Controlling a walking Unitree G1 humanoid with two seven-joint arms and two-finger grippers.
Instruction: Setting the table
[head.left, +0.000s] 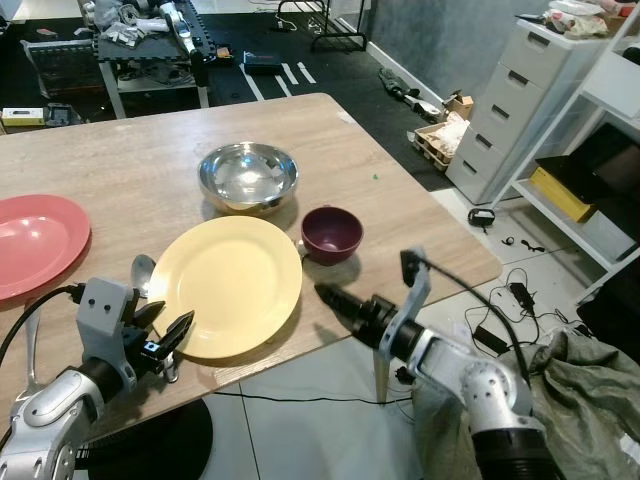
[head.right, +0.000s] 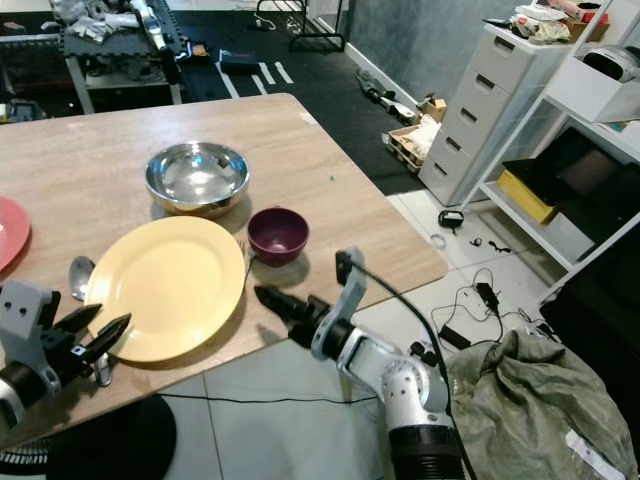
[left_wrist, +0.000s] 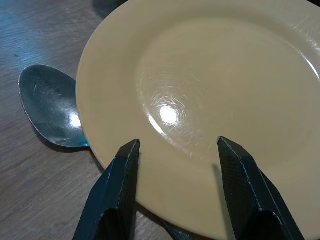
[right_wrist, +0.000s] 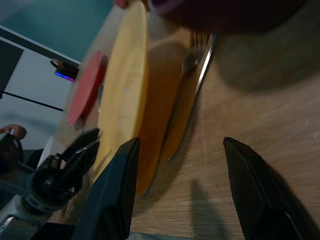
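Two grippers were spread wide as we hovered: the left gripper (head.left: 165, 330) at the yellow plate's (head.left: 228, 283) near rim beside a spoon (left_wrist: 50, 105), the right gripper (right_wrist: 182, 195) facing a fork (right_wrist: 197, 75). Farther back sat a maroon bowl (head.left: 331, 232), then a steel bowl (head.left: 247, 175).

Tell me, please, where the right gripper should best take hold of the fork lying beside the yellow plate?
By the handle's free end. The fork lies flat, tines toward the maroon bowl, partly tucked under the yellow plate. The open right gripper should probably come from the table's near edge, fingers straddling the thin handle.
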